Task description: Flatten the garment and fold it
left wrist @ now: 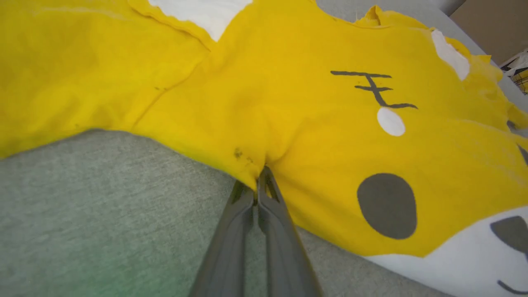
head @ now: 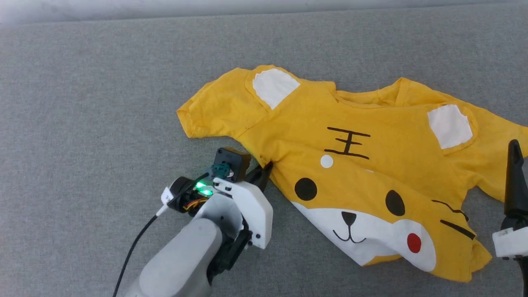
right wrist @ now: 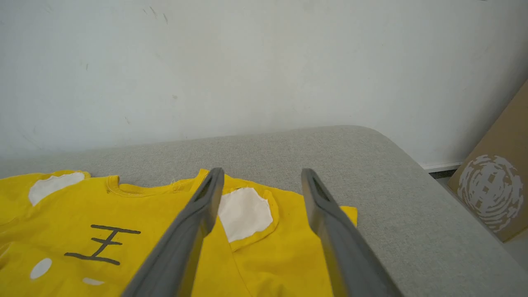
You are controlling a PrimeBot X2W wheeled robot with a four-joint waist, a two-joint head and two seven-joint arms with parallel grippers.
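Note:
The garment (head: 350, 165), a bright-yellow T-shirt with a cartoon animal face, lies face up and rumpled on the grey fabric surface (head: 103, 103), its lower part creased. My left gripper (head: 266, 167) is shut on the garment's left side edge, just under the left sleeve's armpit. The left wrist view shows the fingertips (left wrist: 260, 175) pinched on a yellow fold of the garment (left wrist: 288, 103). My right gripper (head: 515, 144) stands at the right edge, above the right sleeve. In the right wrist view it (right wrist: 262, 173) is open over the garment (right wrist: 123, 214), holding nothing.
The grey padded surface runs wide to the left and back of the shirt, up to a pale wall (right wrist: 247, 62). Its right edge drops off, with a brown cardboard box (right wrist: 495, 185) on the floor beyond. A black cable (head: 136, 243) trails from my left wrist.

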